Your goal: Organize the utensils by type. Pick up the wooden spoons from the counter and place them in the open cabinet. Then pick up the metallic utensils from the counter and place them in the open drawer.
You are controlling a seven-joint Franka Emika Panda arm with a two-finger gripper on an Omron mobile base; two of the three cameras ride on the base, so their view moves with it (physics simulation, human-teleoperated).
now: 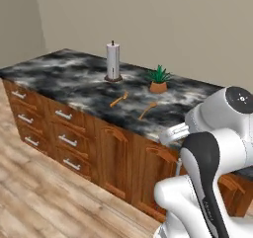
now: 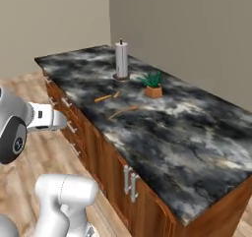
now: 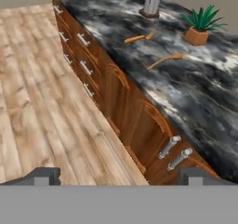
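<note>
Gripper (image 3: 119,174): two dark fingertips at the bottom of the hand view, set wide apart with nothing between them; it hangs over the wooden floor (image 3: 42,102), in front of the cabinet fronts and short of the counter edge.
Counter (image 1: 59,79): long black-and-grey marble slab on reddish-brown wood; carries every loose item listed below.
Wooden spoons: two orange-brown utensils lying flat on the marble, near one another but apart. Tined spoon (image 1: 119,99): nearer the paper-towel roll. Oval-bowled spoon (image 1: 147,110): just in front of the plant, closer to the counter's front edge.
Drawers (image 1: 63,115): stacked fronts with silver bar handles at the counter's left end in the left base view; all shut, contents hidden.
Cabinet doors (image 3: 139,121): closed panels below the spoons; two silver handles (image 3: 174,152) sit side by side just ahead of the fingertips.
Paper-towel roll (image 1: 113,61): upright on a dark base, behind the spoons.
Potted plant (image 1: 158,80): green leaves in a small terracotta pot, beside the roll, well apart from it.
</note>
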